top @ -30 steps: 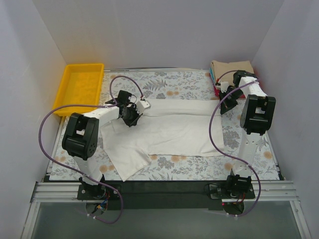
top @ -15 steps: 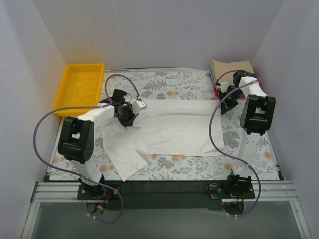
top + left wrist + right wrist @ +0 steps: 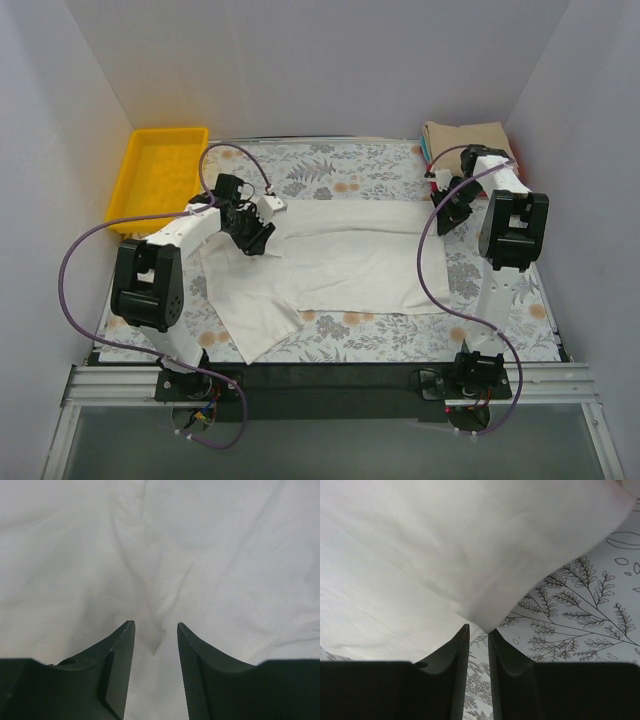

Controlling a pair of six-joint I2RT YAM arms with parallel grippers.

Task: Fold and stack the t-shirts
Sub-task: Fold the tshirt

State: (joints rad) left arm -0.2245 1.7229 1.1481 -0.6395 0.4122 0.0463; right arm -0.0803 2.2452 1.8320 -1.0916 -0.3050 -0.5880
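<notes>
The white t-shirt (image 3: 350,260) lies spread across the floral table cover, one sleeve sticking out at the near left. My left gripper (image 3: 252,238) is over the shirt's far-left part. In the left wrist view the gripper (image 3: 155,625) is open, with wrinkled white cloth (image 3: 160,540) under and between the fingers. My right gripper (image 3: 443,214) is at the shirt's far-right corner. In the right wrist view the gripper (image 3: 479,628) stands a narrow gap apart, the cloth corner (image 3: 445,545) ends at the fingertips, and table cover shows through the gap. A tan folded shirt (image 3: 465,135) tops a stack at the far right.
A yellow tray (image 3: 165,175) stands at the far left, beside the floral table cover (image 3: 330,170). Red and teal edges (image 3: 432,168) show at the folded stack's left side, just behind my right gripper. White walls close in on three sides.
My left gripper has moved left and slightly back over the shirt. My right gripper has moved a little left and nearer, to the shirt's corner. The shirt has not visibly moved.
</notes>
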